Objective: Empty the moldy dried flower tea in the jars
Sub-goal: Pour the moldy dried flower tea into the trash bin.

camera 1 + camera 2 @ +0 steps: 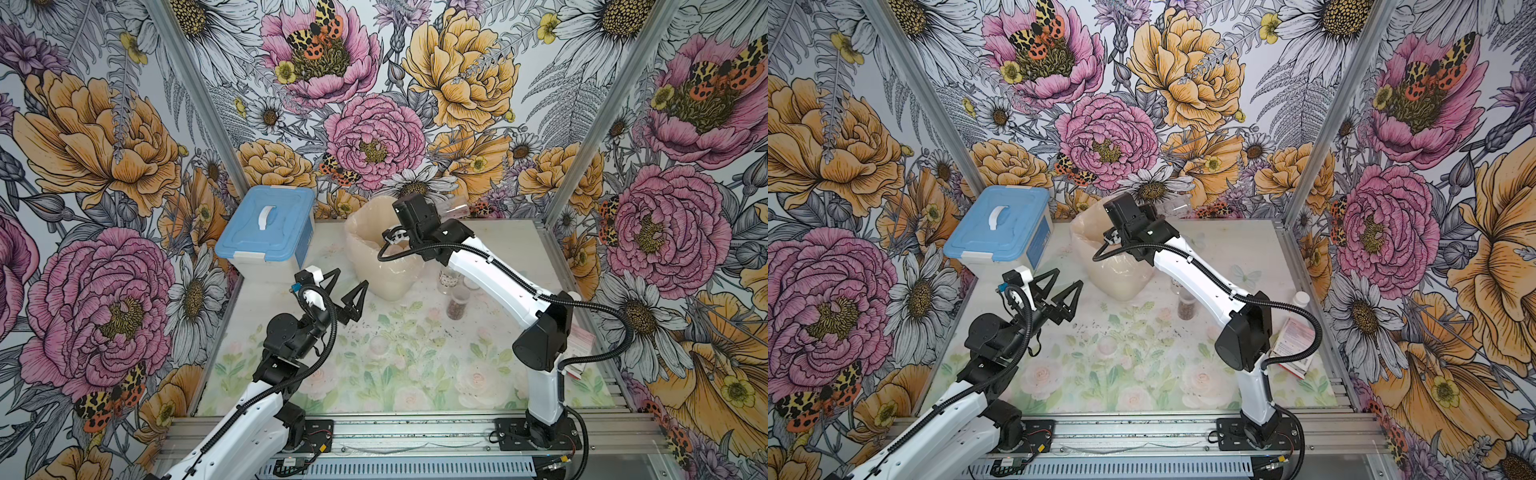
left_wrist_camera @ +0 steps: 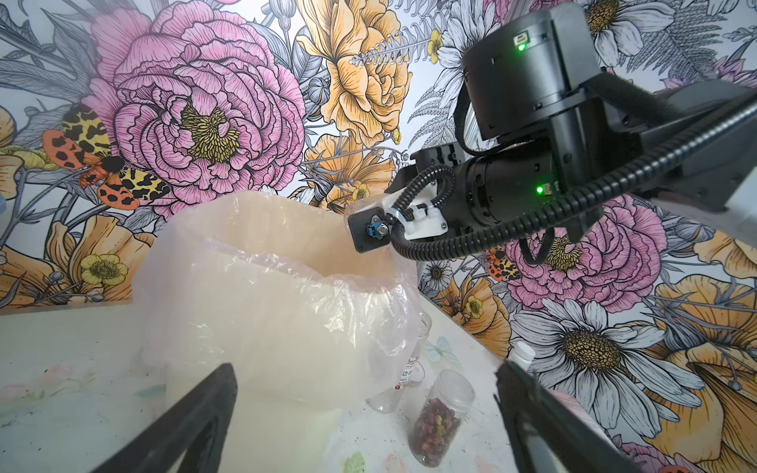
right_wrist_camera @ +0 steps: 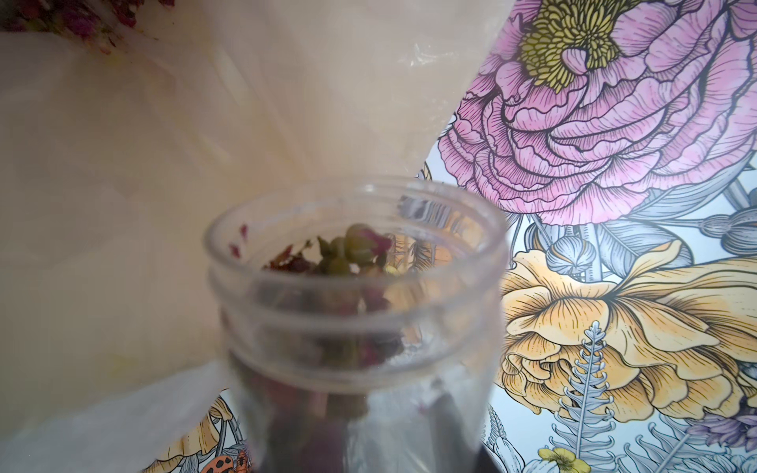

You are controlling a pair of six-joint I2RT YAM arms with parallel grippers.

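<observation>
One uncapped jar (image 3: 356, 311), clamped by the right gripper (image 1: 438, 212), likely needed steeper tipping over the bin (image 1: 365, 253); left gripper (image 1: 350, 277) gaped.

The open jar (image 3: 353, 315) is blurred and cut off by the right wrist view's edge.

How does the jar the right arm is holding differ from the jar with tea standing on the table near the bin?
The held jar is gripped in the right tool, raised and tipped beside the lined bin; the table jar stands upright, untouched. The held jar's mouth is open, with buds lying toward it; the table jar's tea sits at its bottom. Both are small clear plastic cylinders.
</observation>
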